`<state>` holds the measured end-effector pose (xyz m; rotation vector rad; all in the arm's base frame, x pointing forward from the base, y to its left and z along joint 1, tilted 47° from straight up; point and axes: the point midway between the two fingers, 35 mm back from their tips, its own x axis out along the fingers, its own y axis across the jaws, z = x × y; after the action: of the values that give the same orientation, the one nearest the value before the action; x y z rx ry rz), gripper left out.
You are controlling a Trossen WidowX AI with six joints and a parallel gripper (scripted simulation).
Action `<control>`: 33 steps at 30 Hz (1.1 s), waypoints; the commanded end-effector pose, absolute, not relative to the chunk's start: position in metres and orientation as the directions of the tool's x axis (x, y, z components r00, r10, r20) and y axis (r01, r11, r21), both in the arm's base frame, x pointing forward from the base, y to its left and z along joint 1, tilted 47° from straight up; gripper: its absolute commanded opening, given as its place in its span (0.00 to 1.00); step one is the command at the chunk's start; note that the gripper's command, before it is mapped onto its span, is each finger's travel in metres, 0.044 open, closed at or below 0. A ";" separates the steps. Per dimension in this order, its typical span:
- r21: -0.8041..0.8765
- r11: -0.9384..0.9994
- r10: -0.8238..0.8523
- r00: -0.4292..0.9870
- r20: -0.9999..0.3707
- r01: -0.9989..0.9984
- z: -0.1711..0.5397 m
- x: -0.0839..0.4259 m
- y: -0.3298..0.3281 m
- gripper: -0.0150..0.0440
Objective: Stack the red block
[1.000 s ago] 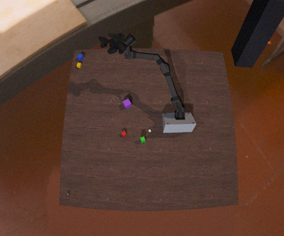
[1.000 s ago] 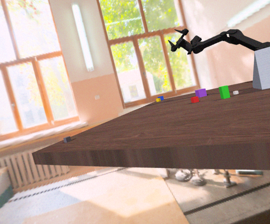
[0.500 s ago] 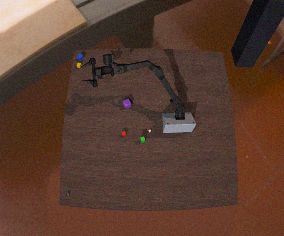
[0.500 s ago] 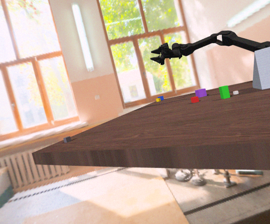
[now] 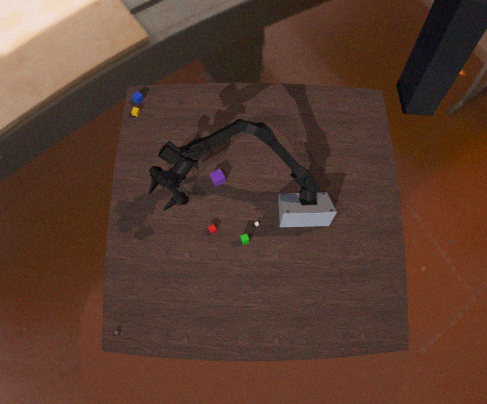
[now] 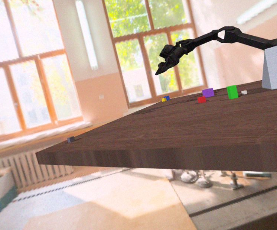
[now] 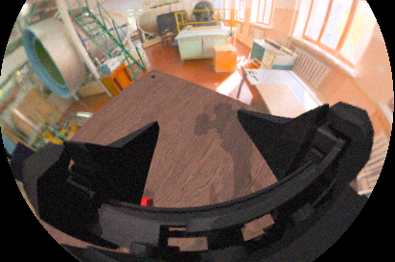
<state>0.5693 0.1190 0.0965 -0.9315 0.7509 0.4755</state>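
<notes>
Tool (image 5: 162, 198) spread apart, nothing held; red block (image 7: 146, 201) mostly hidden behind it in wrist view.

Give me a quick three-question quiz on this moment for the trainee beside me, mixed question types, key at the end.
1. True or false: the pincer is shut on the red block.
2. Multiple choice: in the top view, which block lies closest to the green tower? A) the blue block B) the small white block C) the yellow block
3. Fill in: in the exterior view, the pincer hangs ____ the table, touching no block.

Key:
1. False. It is open and holds nothing; the red block lies on the table.
2. B
3. above
</notes>
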 end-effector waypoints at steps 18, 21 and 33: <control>-0.610 0.569 -0.717 0.031 -0.697 -0.552 -0.029 0.394 0.086 1.00; -0.610 0.569 -0.717 0.031 -0.697 -0.552 -0.029 0.394 0.086 1.00; -0.611 0.568 -0.718 0.031 -0.696 -0.552 -0.060 0.394 0.058 1.00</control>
<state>0.3960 0.0686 -0.0498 -1.0780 1.6294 -0.1745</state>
